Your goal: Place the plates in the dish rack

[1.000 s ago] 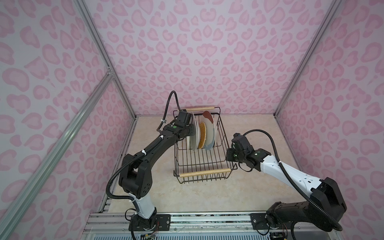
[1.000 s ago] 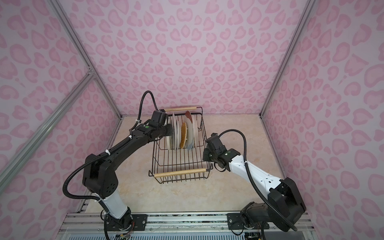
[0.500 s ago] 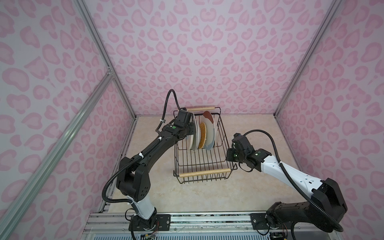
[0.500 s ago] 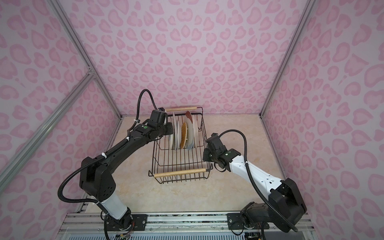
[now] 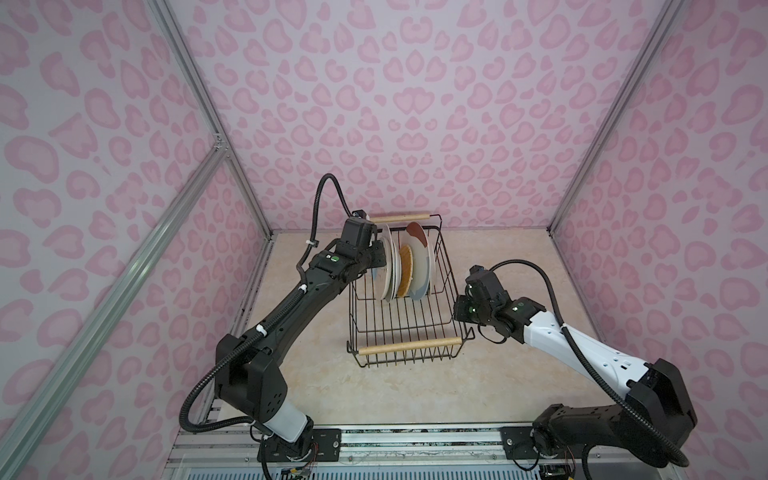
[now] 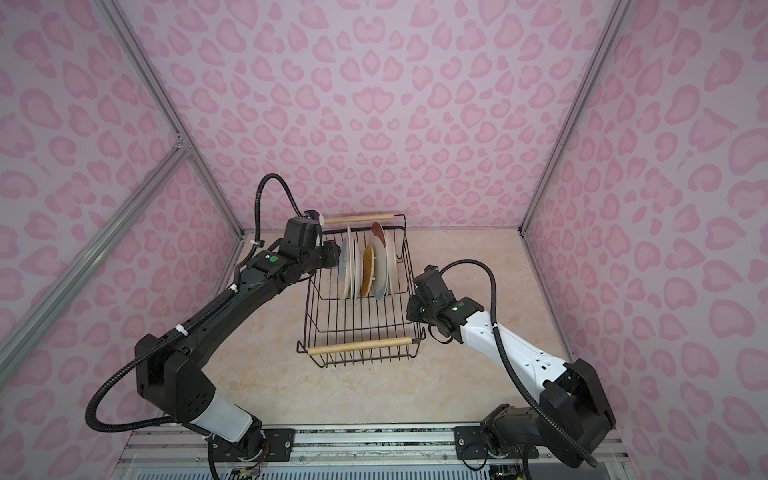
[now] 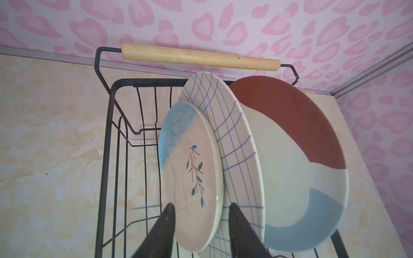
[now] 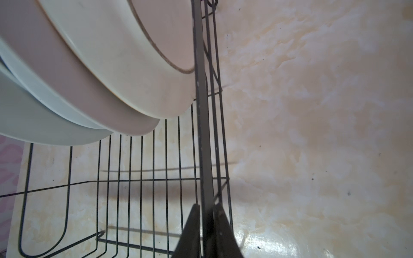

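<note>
The dish rack [image 5: 409,345] [image 6: 360,345], black wire with two wooden handles, stands mid-table. Several plates [image 5: 417,266] [image 6: 380,266] stand on edge in its far half. In the left wrist view I see the cream-and-blue sprig plate [image 7: 190,160], the blue-gridded plate [image 7: 232,143] and the colour-blocked plate [image 7: 290,156]. My left gripper [image 7: 201,204] [image 5: 376,257] is open, its fingers drawn back clear of the sprig plate. My right gripper [image 8: 206,206] [image 5: 457,309] is shut on the rack's right rim bar [image 8: 202,134].
Pink patterned walls close in the table on three sides. The rack's far handle [image 7: 199,57] lies close to the back wall. Bare beige table [image 5: 415,395] lies in front of the rack and to both sides. Pale plate undersides [image 8: 111,78] fill part of the right wrist view.
My left gripper's fingers have spread apart around the sprig plate and the left arm has lifted them up and away from it. The right arm and the rack stay where they were.
</note>
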